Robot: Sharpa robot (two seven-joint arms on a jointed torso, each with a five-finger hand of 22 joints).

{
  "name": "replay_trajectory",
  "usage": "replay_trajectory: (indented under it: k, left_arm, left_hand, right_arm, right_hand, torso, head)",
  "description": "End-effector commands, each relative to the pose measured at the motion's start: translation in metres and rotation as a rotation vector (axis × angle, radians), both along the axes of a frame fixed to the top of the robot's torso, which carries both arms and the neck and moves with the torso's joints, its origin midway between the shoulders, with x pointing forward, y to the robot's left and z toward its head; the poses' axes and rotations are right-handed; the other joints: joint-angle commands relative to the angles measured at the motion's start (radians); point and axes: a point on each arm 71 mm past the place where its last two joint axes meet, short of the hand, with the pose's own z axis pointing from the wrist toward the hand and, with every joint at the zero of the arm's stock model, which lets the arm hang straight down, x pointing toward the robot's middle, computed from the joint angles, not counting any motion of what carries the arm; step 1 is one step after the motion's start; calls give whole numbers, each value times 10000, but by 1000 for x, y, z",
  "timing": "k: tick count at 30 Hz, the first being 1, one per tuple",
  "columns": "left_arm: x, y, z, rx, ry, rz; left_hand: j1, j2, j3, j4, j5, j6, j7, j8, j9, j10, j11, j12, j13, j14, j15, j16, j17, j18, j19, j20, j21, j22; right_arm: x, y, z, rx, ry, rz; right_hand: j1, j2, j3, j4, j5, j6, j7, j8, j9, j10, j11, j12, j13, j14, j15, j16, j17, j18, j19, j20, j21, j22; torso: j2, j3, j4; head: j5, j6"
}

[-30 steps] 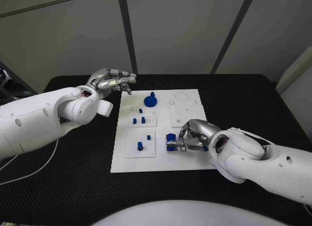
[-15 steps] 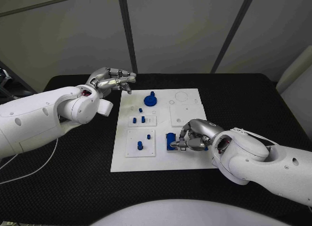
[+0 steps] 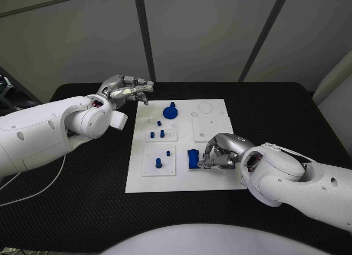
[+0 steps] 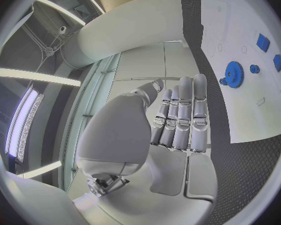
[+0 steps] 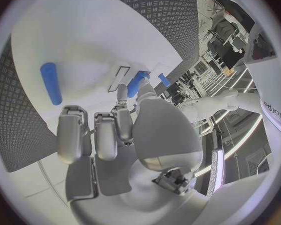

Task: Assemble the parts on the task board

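My right hand hovers, fingers curled, beside a blue bar on the board. The bar lies flat, long axis running away from me. My left hand hovers curled, holding nothing.

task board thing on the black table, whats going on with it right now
A two-armed robot is assembling small blue parts on the white task board. Its right hand hovers above the board beside an oblong blue block, fingers curled near it; whether it grips the block is unclear. Its left hand hovers off the board's far left corner, holding nothing. A round blue gear and several small blue pegs sit on the board.
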Motion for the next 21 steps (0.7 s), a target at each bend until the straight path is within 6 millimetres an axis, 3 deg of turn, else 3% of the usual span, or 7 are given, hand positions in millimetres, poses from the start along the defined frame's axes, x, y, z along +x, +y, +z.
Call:
replay_trajectory:
  k: [1,6,9,12,16,21]
  left_arm:
    - [0,0,1,-26,-47,-100]
    - [0,1,2,-19,-54,-81]
    - [-1,2,2,-10,-66,-49]
    - [-1,3,2,-10,-74,-46]
    - [-1,3,2,-13,-80,-49]
    - [-1,3,2,-14,-92,-43]
  left_hand:
    - [-15,62,-62,2,-14,-8,28,36,-14,-55,-21,46,-9,-72,-3,-60,-12,-39,-22,64,-62,-12]
    - [-15,62,-62,2,-14,-8,28,36,-14,-55,-21,46,-9,-72,-3,-60,-12,-39,-22,64,-62,-12]
    - [-15,62,-62,2,-14,-8,28,36,-14,-55,-21,46,-9,-72,-3,-60,-12,-39,-22,64,-62,-12]
    - [-15,62,-62,2,-14,-8,28,36,-14,-55,-21,46,-9,-72,-3,-60,-12,-39,-22,64,-62,-12]
    - [-15,62,-62,2,-14,-8,28,36,-14,-55,-21,46,-9,-72,-3,-60,-12,-39,-22,64,-62,-12]
    - [-15,62,-62,2,-14,-8,28,36,-14,-55,-21,46,-9,-72,-3,-60,-12,-39,-22,64,-62,-12]
  right_arm:
    - [-1,1,2,9,-117,229]
    - [-2,-8,7,607,-452,37]
    - [-3,-22,10,1231,-345,-266]
    - [-2,-39,14,1494,-317,-539]
    - [-1,-60,18,1408,-367,-816]
    - [-2,-87,20,765,-592,-1138]
  right_hand:
    - [5,-50,-65,-18,-131,25,-9,60,22,43,-41,36,244,874,-47,21,1806,-141,111,-46,35,338]
    - [-117,-36,-142,92,-252,-166,63,-87,-18,-13,13,-54,175,859,-12,-22,1745,-130,80,-22,-6,277]
    - [-7,79,-114,133,-2,-638,281,-705,-312,-73,185,-138,119,839,119,-80,1667,-120,41,72,-55,206]
    - [196,214,-74,104,215,-617,442,-1370,-716,-146,325,-258,34,822,250,-134,1598,-104,3,205,-103,136]
    - [353,312,-91,98,334,-280,511,-2081,-1209,-143,393,-297,24,818,319,-155,1577,-91,-13,293,-123,115]
    - [478,357,-137,97,480,209,504,-2676,-1689,-72,385,-265,84,825,312,-144,1603,-99,7,308,-99,166]
  torso:
    - [-5,-5,-9]
    - [-2,1,0]
    - [-15,-6,-27]
    - [-17,-13,-20]
    - [-23,-9,-31]
    - [-12,-14,-54]
  head:
    - [-7,5]
    - [-21,30]
    - [-30,43]
    - [-97,72]
    - [-176,105]
    - [-389,161]
